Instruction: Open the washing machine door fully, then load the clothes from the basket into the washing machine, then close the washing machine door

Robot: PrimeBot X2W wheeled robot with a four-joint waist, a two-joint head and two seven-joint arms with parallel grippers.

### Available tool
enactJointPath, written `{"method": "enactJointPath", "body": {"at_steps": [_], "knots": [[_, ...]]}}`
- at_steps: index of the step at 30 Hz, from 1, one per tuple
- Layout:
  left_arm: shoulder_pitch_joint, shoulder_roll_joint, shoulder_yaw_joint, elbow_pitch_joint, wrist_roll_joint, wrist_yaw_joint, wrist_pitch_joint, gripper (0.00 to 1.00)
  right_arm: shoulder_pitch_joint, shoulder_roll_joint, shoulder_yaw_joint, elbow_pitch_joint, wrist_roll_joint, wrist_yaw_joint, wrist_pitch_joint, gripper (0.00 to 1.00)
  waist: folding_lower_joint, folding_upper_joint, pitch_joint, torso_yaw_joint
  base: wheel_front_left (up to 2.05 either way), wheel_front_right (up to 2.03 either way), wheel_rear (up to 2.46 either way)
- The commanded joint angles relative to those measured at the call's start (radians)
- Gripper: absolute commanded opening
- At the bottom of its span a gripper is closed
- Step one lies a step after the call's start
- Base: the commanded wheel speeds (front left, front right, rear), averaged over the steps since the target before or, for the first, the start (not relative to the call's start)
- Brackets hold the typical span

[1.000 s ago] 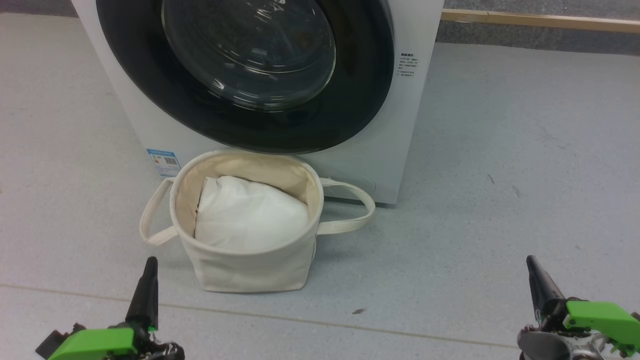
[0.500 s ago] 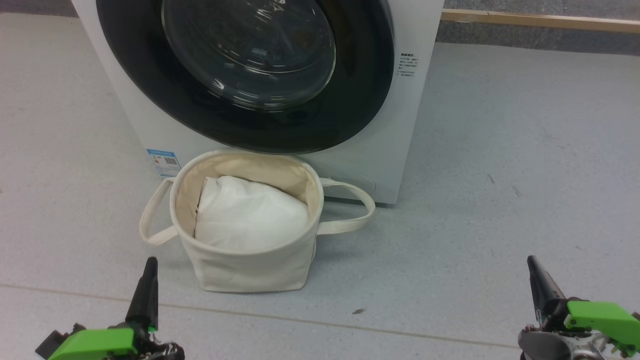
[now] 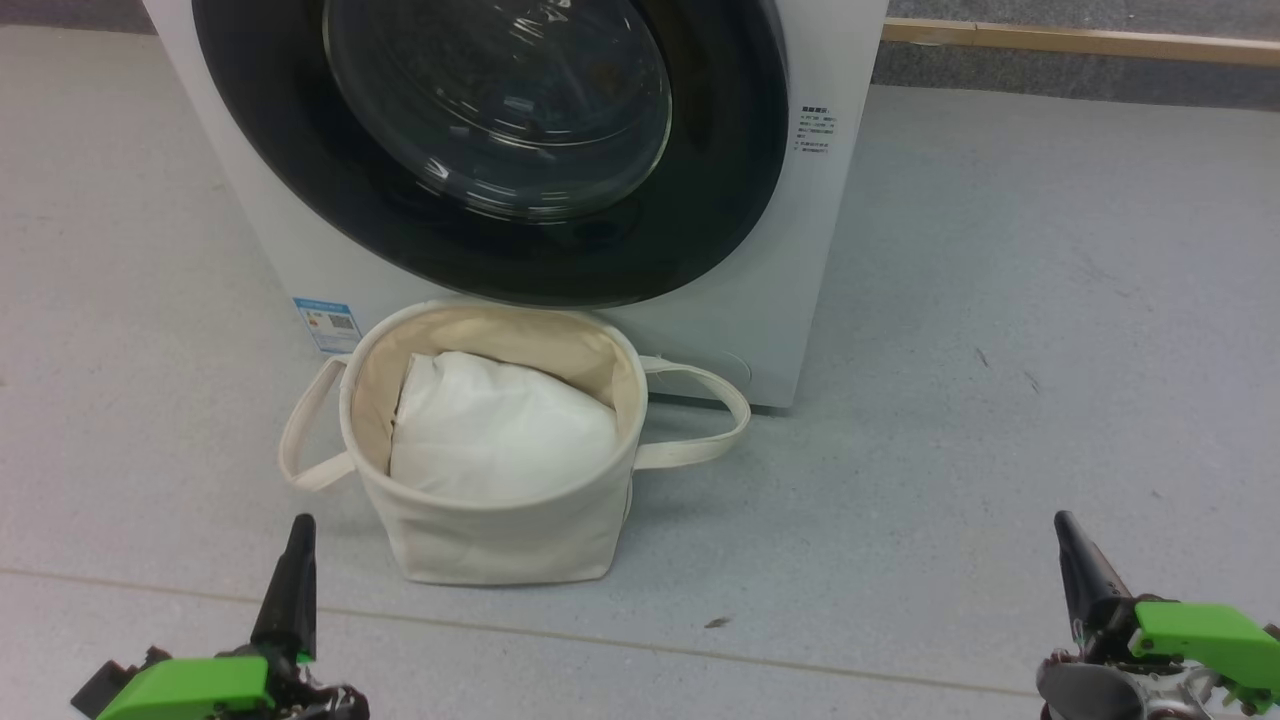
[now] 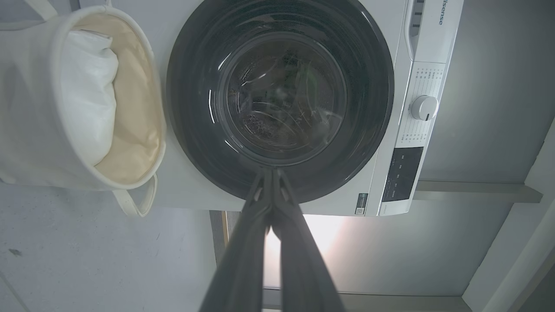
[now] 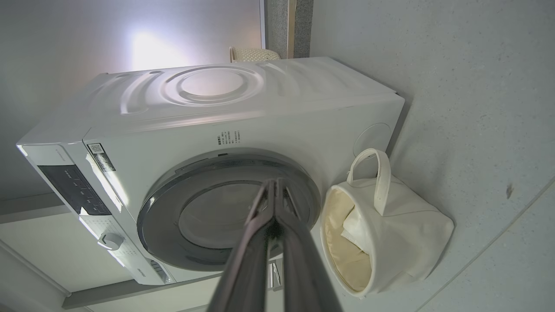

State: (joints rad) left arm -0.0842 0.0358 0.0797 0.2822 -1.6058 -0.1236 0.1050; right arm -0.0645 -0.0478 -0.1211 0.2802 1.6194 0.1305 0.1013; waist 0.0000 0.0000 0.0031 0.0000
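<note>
Lately changed: nothing. The head view matches both earlier looks, with neither hand nor any object shifted.
Meaning for task: I judge this a standstill, not a step under way. A shut door fits either the very start or the very end, and these views do not settle which.
Washing machine door (image 3: 500,200): closed flush against the washing machine (image 3: 760,300). The glass is dark and full of reflections.
Basket (image 3: 500,540): upright on the floor (image 3: 1000,300), just in front of the machine and below the door's lower rim. A plain white pad (image 3: 500,430) fills its mouth.
Clothes: cannot tell where they lie. The pad tops the basket and the glass is unreadable.
Left hand (image 3: 299,525): fingers pressed together, holding nothing. It is low at the near left, apart from the basket.
Right hand (image 3: 1062,520): fingers likewise together and empty. It is at the near right, well apart from everything.
Edges: the basket's rim sits close under the door's black rim, and its right loop handle (image 3: 715,420) lies near the machine's foot. If the door has to swing, clearance over the basket looks tight.
Open room: there is a broad stretch of floor to the machine's right, back to a wooden strip (image 3: 1080,42). There is more floor on the left, and space between the hands and the basket for an approach.
</note>
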Motion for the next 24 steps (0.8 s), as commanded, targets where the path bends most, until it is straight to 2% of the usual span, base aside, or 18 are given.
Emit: {"method": "enactJointPath", "body": {"at_steps": [1,24], "knots": [[-0.024,0.014,0.034,-0.037,-0.003,-0.007,0.008,0.00,-0.043,-0.010,0.017,-0.036,-0.003,0.000,0.004,0.00,0.0000,0.0000,0.000,0.000,0.00,0.00,0.00],[-0.024,0.014,0.034,-0.037,-0.003,-0.007,0.008,0.00,-0.043,-0.008,0.014,-0.036,-0.005,0.000,0.007,0.00,0.0000,0.0000,0.000,0.000,0.00,0.00,0.00]]}}
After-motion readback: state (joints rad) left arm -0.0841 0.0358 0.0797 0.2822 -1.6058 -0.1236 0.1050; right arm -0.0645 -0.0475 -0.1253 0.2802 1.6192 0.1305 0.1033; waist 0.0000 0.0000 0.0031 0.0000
